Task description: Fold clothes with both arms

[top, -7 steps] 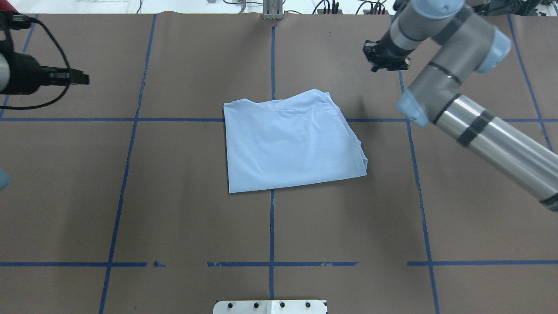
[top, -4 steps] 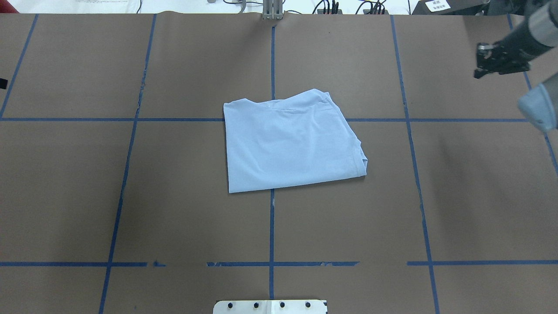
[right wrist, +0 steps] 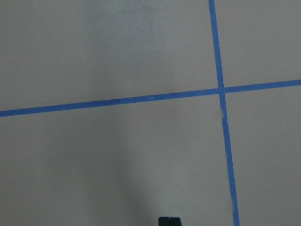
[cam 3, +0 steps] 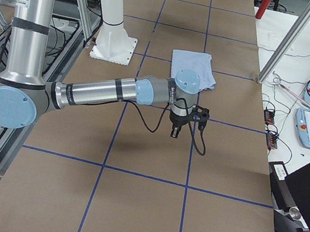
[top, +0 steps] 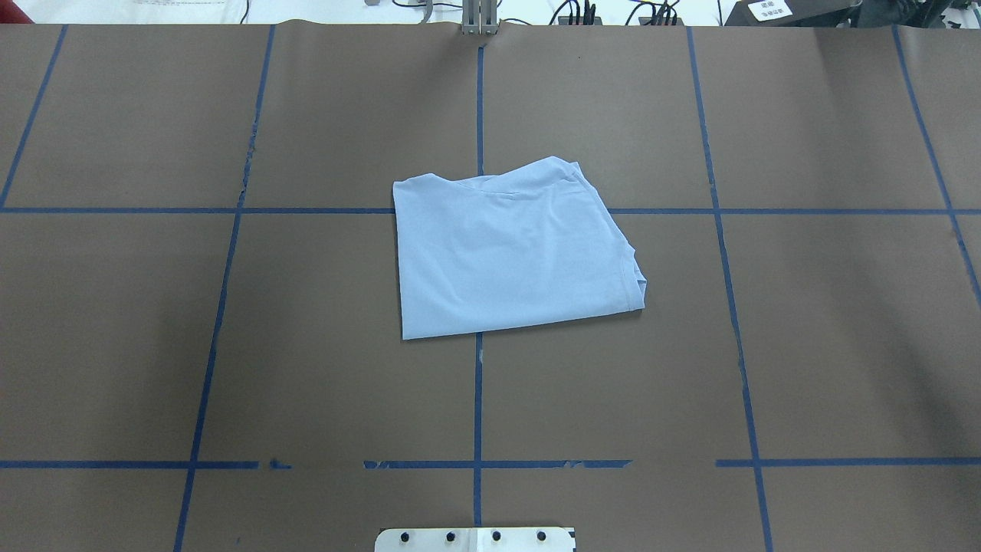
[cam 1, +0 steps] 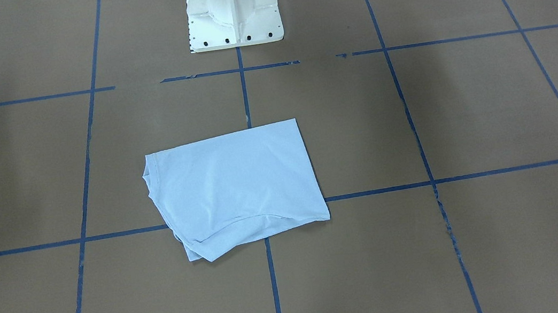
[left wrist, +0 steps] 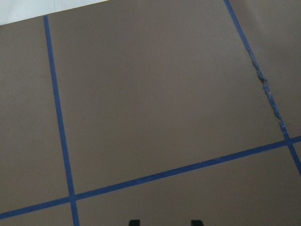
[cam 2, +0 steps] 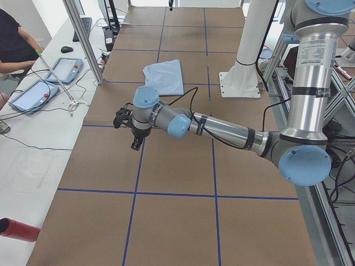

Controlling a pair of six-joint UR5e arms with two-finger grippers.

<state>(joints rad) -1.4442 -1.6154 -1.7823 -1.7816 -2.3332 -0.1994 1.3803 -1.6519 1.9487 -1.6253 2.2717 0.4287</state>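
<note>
The light blue T-shirt (top: pixel 513 245) lies folded into a rough rectangle at the middle of the brown table; it also shows in the front-facing view (cam 1: pixel 234 184). Its print and label are hidden. Both arms are outside the overhead view. In the exterior left view my left gripper (cam 2: pixel 133 136) hangs over bare table, well away from the shirt (cam 2: pixel 165 76). Its wrist view shows two separate fingertips (left wrist: pixel 134 222), open and empty. In the exterior right view my right gripper (cam 3: pixel 177 126) hangs over bare table. Its fingertips (right wrist: pixel 170 221) are together, holding nothing.
Blue tape lines (top: pixel 478 399) divide the table into squares. The white pedestal base (cam 1: pixel 233 11) stands at the robot's edge. Side tables with tablets (cam 2: pixel 33 94) and metal posts (cam 3: pixel 289 37) border the operators' side. A person (cam 2: pixel 14 39) sits there.
Both arms have swung outward and left the overhead view, the left to the left, the right to the right. The shirt has not moved.
</note>
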